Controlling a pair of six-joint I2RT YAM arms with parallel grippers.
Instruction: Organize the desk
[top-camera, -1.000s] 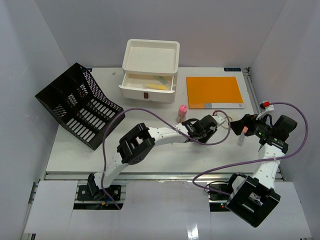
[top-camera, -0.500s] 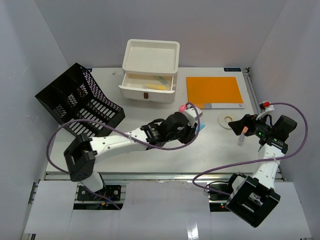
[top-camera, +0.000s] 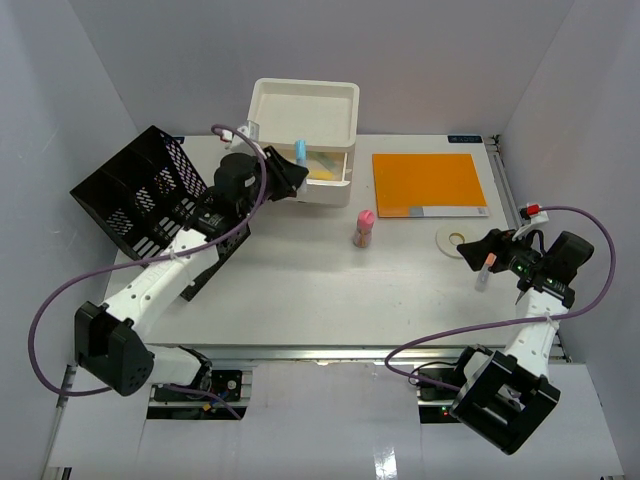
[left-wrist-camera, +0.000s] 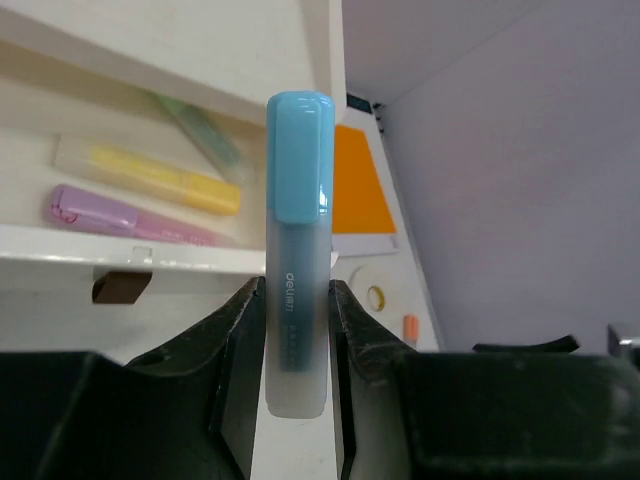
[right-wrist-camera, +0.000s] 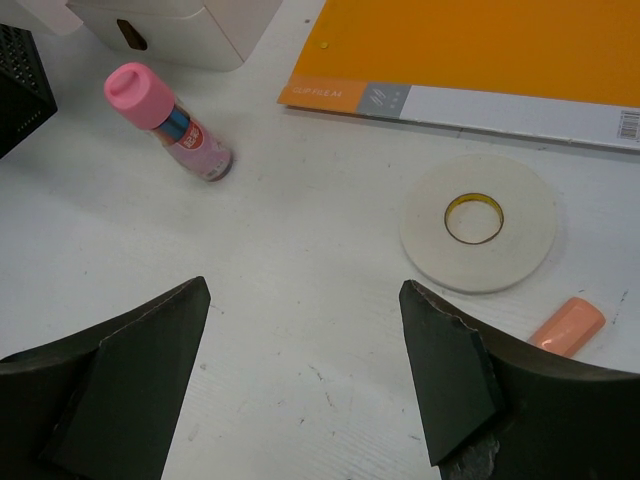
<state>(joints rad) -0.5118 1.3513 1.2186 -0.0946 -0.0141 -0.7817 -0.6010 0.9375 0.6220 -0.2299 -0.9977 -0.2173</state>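
Note:
My left gripper (top-camera: 287, 176) is shut on a blue highlighter (top-camera: 300, 151), holding it upright in front of the open top drawer (top-camera: 298, 166) of the white drawer box (top-camera: 302, 112). In the left wrist view the highlighter (left-wrist-camera: 298, 230) stands clamped between both fingers (left-wrist-camera: 235, 330), cap up, with the gripper (left-wrist-camera: 297, 305) just short of the drawer (left-wrist-camera: 120, 250), where yellow (left-wrist-camera: 165, 177), purple (left-wrist-camera: 110, 214) and green (left-wrist-camera: 205, 132) highlighters lie. My right gripper (top-camera: 479, 251) hovers open over the white desk (top-camera: 300, 285) at the right, nothing between its fingers (right-wrist-camera: 305, 305).
A pink-capped glue stick (top-camera: 364, 228) stands mid-desk. A white tape roll (right-wrist-camera: 478, 221) and a small orange piece (right-wrist-camera: 567, 325) lie by the right gripper. An orange folder (top-camera: 428, 182) is at the back right. A black mesh rack (top-camera: 150, 205) stands at the left.
The left arm has swung from the desk's middle right, beside the glue stick, up and left to the open drawer, carrying the blue highlighter. The right arm has stayed put.

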